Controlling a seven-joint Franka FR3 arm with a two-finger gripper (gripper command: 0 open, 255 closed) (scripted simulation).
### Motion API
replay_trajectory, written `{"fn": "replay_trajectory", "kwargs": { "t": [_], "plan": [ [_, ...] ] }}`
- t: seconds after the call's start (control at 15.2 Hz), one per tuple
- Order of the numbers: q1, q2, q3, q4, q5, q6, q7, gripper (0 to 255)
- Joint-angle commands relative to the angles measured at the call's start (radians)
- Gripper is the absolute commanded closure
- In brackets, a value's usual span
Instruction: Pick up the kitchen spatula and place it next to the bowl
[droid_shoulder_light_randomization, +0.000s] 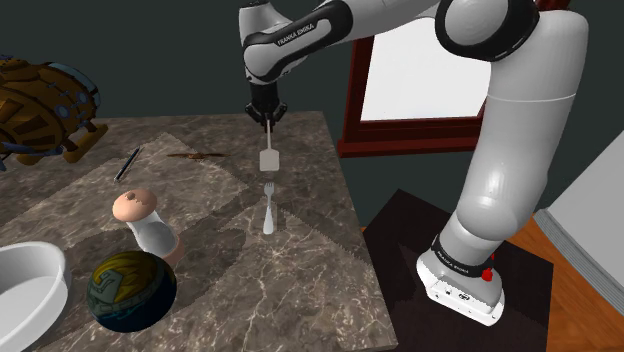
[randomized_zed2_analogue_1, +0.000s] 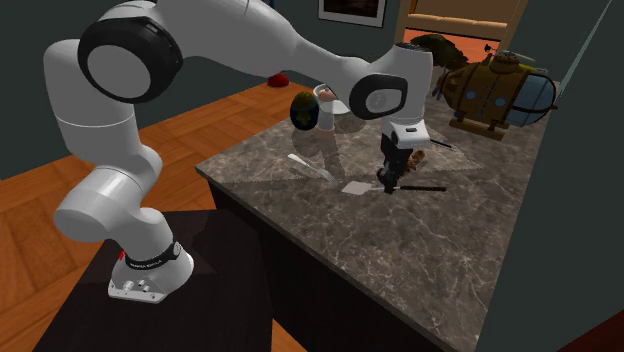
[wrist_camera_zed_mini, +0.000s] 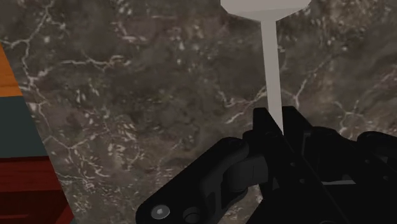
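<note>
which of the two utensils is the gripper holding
The spatula with the flat square blade: the gripper is shut on its thin handle. The fork lies free on the table.

The white-bladed spatula (droid_shoulder_light_randomization: 268, 157), a thin handle ending in a flat square blade, lies level in the gripper (droid_shoulder_light_randomization: 268, 125) at the shoulder view's upper centre, well apart from the white bowl (droid_shoulder_light_randomization: 28, 285) standing upright at its lower left edge.

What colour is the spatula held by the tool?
The spatula has a whitish blade and shaft, but a dark grip; the second exterior view shows it best.
</note>
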Motion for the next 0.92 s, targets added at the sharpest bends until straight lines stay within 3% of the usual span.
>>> {"fn": "replay_trajectory", "kwargs": {
  "t": [0.0, 0.86],
  "plan": [
    [0.001, -0.01, 0.002, 0.016, 0.004, -0.026, -0.001, 255],
    [0.001, -0.045, 0.007, 0.145, 0.02, -0.188, -0.018, 255]
  ]
}}
